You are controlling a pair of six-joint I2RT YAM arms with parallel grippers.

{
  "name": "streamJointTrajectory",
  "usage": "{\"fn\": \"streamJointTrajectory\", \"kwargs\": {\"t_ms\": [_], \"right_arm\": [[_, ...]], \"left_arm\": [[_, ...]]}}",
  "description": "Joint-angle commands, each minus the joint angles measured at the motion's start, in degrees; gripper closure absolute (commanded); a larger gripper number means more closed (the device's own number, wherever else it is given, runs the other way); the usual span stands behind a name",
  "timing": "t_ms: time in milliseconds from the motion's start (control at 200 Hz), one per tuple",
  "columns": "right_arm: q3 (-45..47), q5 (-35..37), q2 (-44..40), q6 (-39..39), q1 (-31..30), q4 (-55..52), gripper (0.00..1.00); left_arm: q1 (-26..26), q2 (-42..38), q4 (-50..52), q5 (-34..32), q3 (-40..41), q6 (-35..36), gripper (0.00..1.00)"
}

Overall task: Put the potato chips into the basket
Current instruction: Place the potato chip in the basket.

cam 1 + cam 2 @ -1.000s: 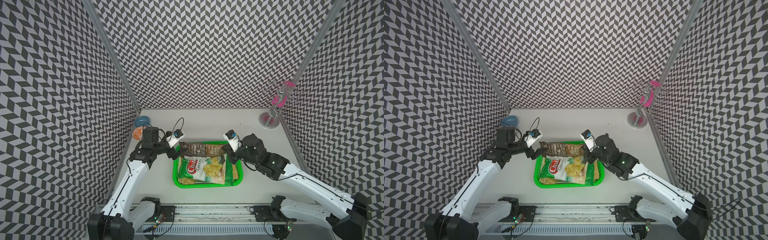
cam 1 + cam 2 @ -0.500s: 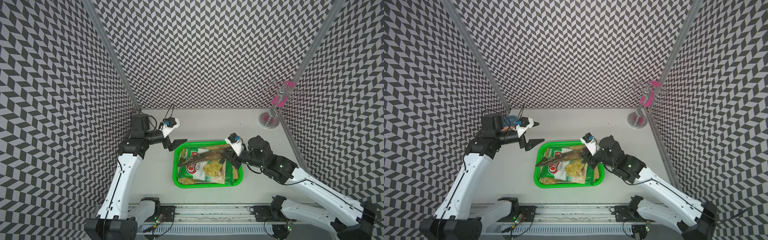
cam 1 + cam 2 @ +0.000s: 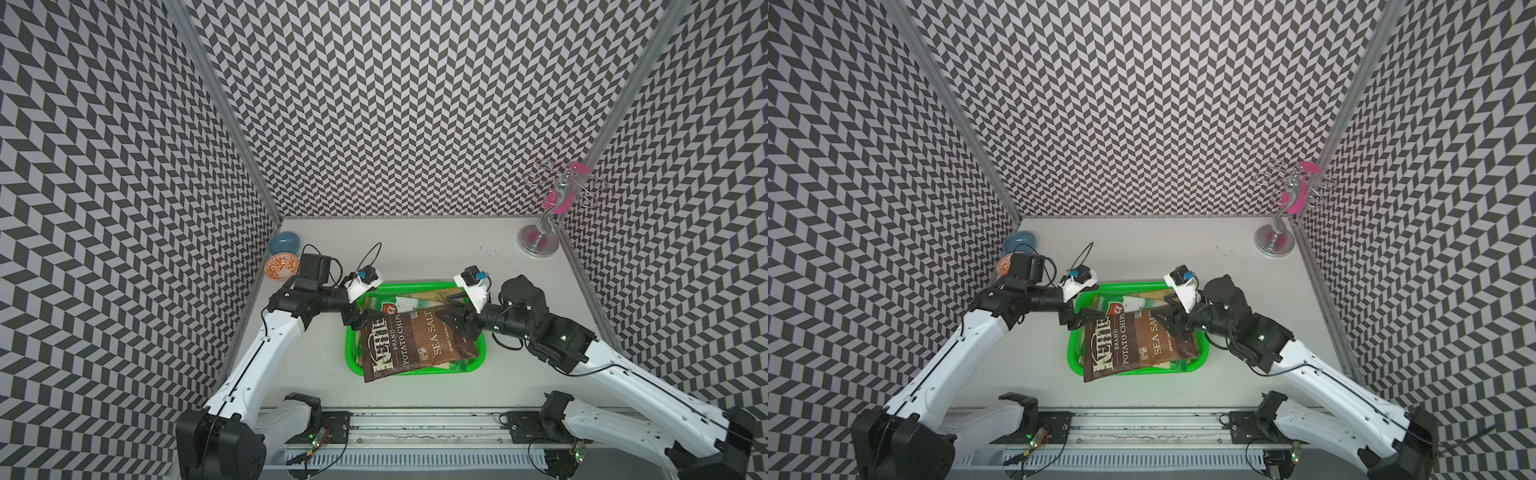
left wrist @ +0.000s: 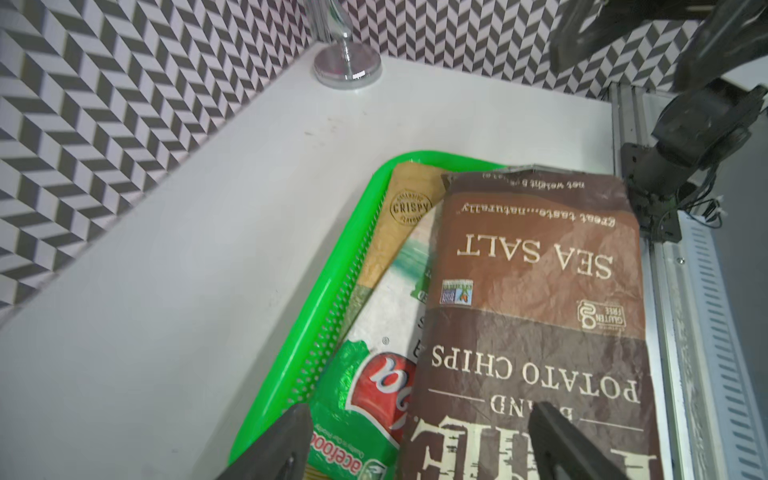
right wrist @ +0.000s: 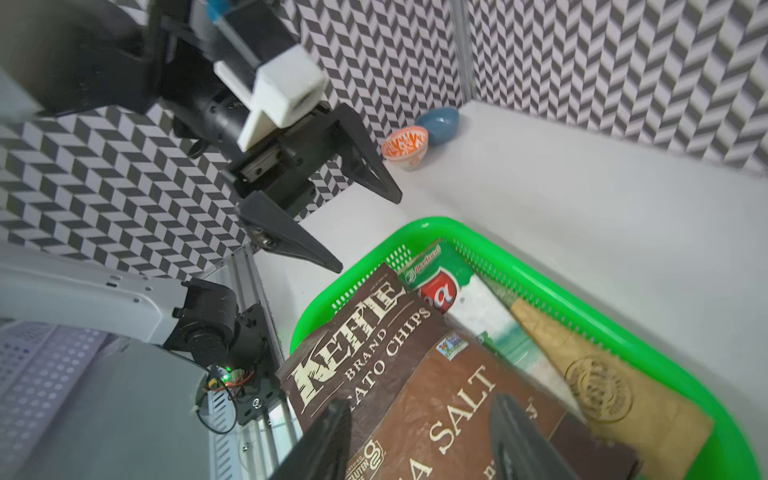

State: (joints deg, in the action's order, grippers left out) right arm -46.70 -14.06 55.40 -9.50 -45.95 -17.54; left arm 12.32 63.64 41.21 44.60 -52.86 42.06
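Table [image 3: 415,249] first – we are looking down at a pale surface with the green basket [image 3: 352,357] sitting in the middle of it, between the two arms. Filling the basket, the brown Kettle bag [image 3: 415,338] is lying flat on top of the pile, and its logo end is poking out over the near rim. Beneath it we are seeing the green-white bag [image 4: 374,386] and the tan kraft bag [image 4: 409,208], both peeking out toward the far wall.

Over to the grippers. The left gripper [image 5: 368,233] is hanging above the basket's left end with its jaws spread wide, gripping nothing. The right gripper [image 5: 415,409] is hovering over the Kettle bag's other end – jaws parted too, the bag lying loose below them.

Off in the far right corner the chrome stand [image 3: 538,243] is standing upright; far left, the orange bowl [image 3: 282,265] and the blue bowl [image 3: 284,243] are sitting just beside each other.
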Motion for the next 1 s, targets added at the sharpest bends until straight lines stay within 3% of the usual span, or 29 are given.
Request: {"fn": "streamJointTrajectory", "kwargs": {"t_ms": [0, 255, 616, 786, 991], "right_arm": [[4.0, 3.6, 0.7, -5.6, 0.6, 1.7, 0.34], [9.7, 5.1, 0.5, -7.9, 3.6, 2.6, 0.31], [9.1, 1.2, 4.8, -5.2, 3.6, 1.5, 0.34], [9.5, 1.4, 4.1, -5.8, 3.6, 2.9, 0.34], [10.0, -0.5, 3.9, -6.4, 3.6, 3.6, 0.35]], "left_arm": [[0.1, -1.8, -1.7, -4.3, 2.5, -0.1, 0.12], [0.1, -3.4, -1.8, -7.0, 6.9, -0.6, 0.12], [3.3, -2.2, -10.7, -15.8, 11.5, -3.3, 0.15], [9.1, -0.3, -15.8, -27.4, 13.2, -4.3, 0.15], [10.7, 3.0, -22.3, -35.5, 12.6, -6.6, 0.16]]}}
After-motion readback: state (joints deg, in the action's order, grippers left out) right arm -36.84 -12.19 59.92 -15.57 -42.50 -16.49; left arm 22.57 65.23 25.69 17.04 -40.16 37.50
